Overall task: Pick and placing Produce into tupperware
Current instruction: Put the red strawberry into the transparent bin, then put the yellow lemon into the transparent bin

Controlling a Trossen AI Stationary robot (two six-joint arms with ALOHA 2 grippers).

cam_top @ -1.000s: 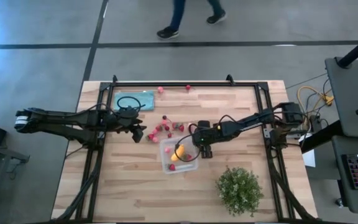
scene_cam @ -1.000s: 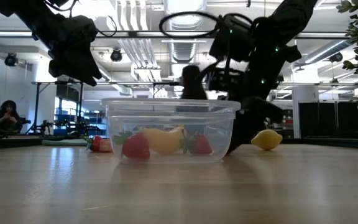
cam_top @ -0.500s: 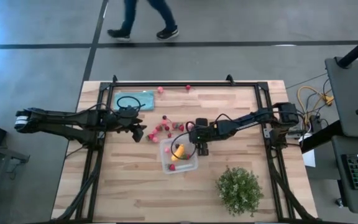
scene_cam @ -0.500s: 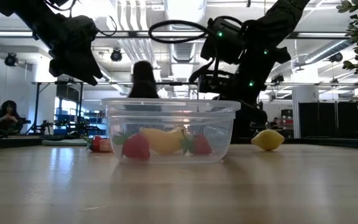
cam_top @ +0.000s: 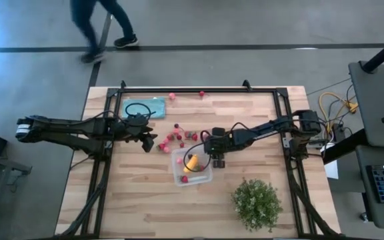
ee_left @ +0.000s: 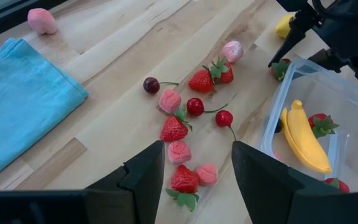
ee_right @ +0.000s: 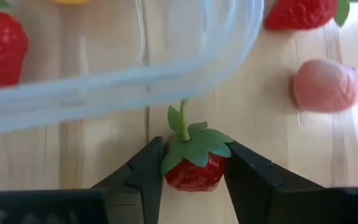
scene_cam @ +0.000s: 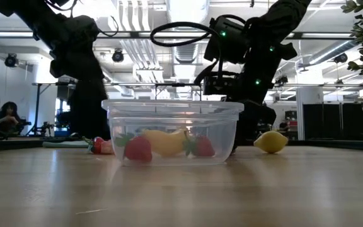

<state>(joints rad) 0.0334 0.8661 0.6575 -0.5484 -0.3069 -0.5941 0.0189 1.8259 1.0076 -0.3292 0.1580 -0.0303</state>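
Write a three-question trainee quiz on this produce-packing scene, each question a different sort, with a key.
1. True or false: the right gripper has its fingers on either side of a strawberry that sits on the wood just outside the tupperware.
2. Which long yellow fruit already lies in the tupperware? A) lemon B) banana C) corn
3. Fill in: the left gripper hangs with open fingers above loose berries, near the teal ____.

Key: 1 true; 2 B; 3 cloth.
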